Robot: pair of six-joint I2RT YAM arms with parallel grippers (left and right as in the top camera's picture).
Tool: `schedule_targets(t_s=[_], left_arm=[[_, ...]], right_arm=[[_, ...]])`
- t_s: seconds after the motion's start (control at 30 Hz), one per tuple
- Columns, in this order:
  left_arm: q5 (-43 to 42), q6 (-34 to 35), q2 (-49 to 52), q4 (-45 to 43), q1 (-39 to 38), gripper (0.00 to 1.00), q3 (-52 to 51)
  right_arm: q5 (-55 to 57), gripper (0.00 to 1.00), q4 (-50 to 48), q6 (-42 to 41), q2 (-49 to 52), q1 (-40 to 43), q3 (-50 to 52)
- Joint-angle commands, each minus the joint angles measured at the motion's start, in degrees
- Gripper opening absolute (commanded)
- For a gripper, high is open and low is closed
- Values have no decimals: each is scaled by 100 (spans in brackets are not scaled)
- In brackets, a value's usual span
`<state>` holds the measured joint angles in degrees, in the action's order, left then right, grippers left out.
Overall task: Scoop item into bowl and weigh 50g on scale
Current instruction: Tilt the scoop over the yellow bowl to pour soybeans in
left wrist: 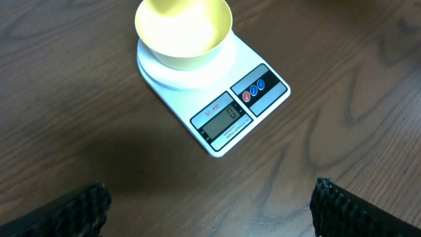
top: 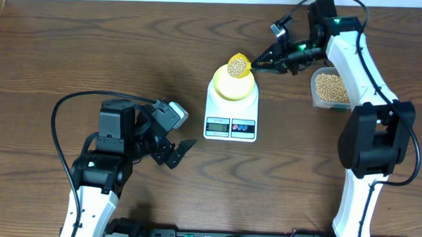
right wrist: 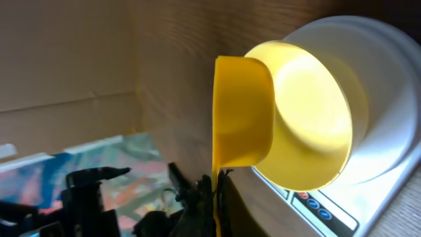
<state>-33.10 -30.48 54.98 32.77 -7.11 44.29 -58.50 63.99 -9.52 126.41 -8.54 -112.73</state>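
Observation:
The white scale stands mid-table with the pale yellow bowl on its platform. My right gripper is shut on the handle of a bright yellow scoop, which holds tan beans, the item, above the bowl's far rim. In the right wrist view the scoop hangs beside the bowl, the handle pinched in the gripper. My left gripper hovers open and empty above the table, left of the scale. In the left wrist view the bowl shows no beans inside. The scale reads zero.
A clear plastic tub full of beans stands right of the scale, under the right arm. The table's far edge and a wall lie just behind the scale. Cables loop around the left arm's base.

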Motion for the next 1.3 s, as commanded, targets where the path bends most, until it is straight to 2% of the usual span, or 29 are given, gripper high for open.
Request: schedule_targets(t_s=[0.0,0.27,0.4,0.73,1.27], left_arm=[[-76,-37,11,-9,35,99,59],[-76,-37,11,-9,35,99,59],[-79,-37,11,-9,35,99,59],[-76,-37,11,-9,35,99,59],[-76,-37,11,-9,35,99,59]], right_arm=[[326,1,22,-46,13,-120,-415],[592,1,378,96,-2,-210,-664],[782,1,713,531,-15,-280,-739],[2319,1,1252,710,-17,-754,-1405],[3764,1,1488,791,-17,-1388,-1644]])
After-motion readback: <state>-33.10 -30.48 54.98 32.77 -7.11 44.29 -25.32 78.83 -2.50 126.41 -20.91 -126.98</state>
